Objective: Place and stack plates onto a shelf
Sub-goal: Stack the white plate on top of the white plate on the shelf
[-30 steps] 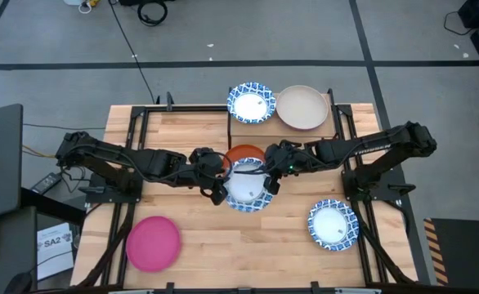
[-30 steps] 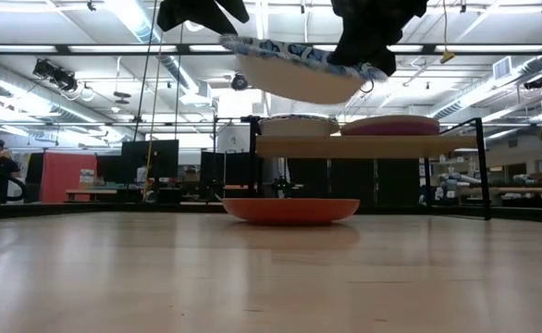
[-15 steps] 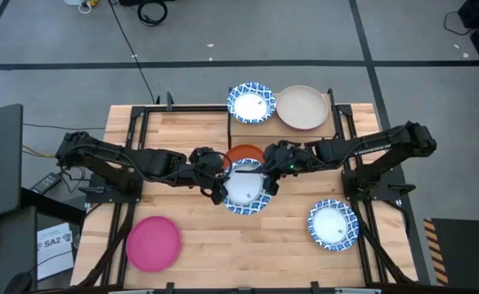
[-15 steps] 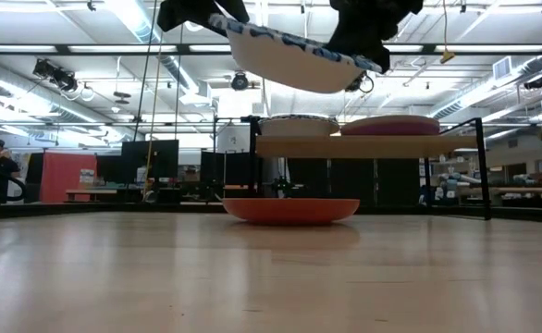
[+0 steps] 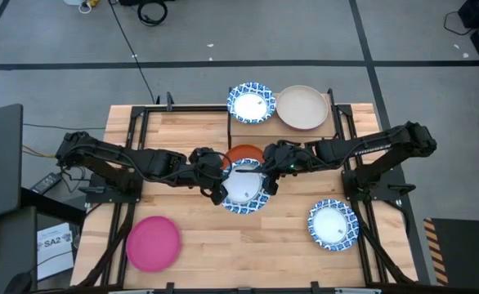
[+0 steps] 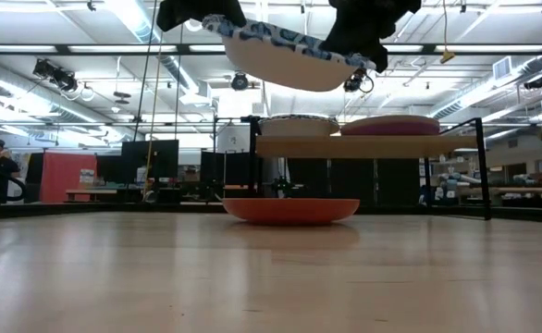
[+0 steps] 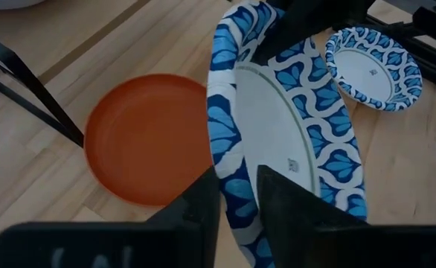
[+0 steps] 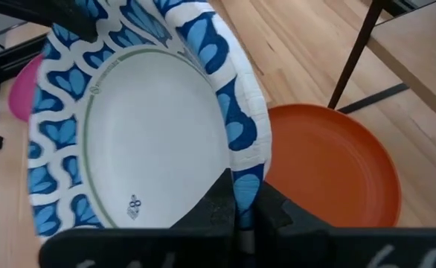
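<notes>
Left gripper (image 7: 236,197) now narrower on plate (image 7: 277,141)

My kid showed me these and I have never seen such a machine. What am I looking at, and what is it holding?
Two dark robot arms work at a wooden table. One camera looks down from above, one sits at tabletop height, and one rides on each wrist. The left gripper and right gripper meet at mid-table on opposite rims of a blue-rimmed plate, which hangs in the air above an orange plate. The right gripper's fingers pinch its rim; the left gripper's fingers straddle the rim. On the table lie a pink plate and another blue-rimmed plate. A small shelf already carries two plates.
</notes>
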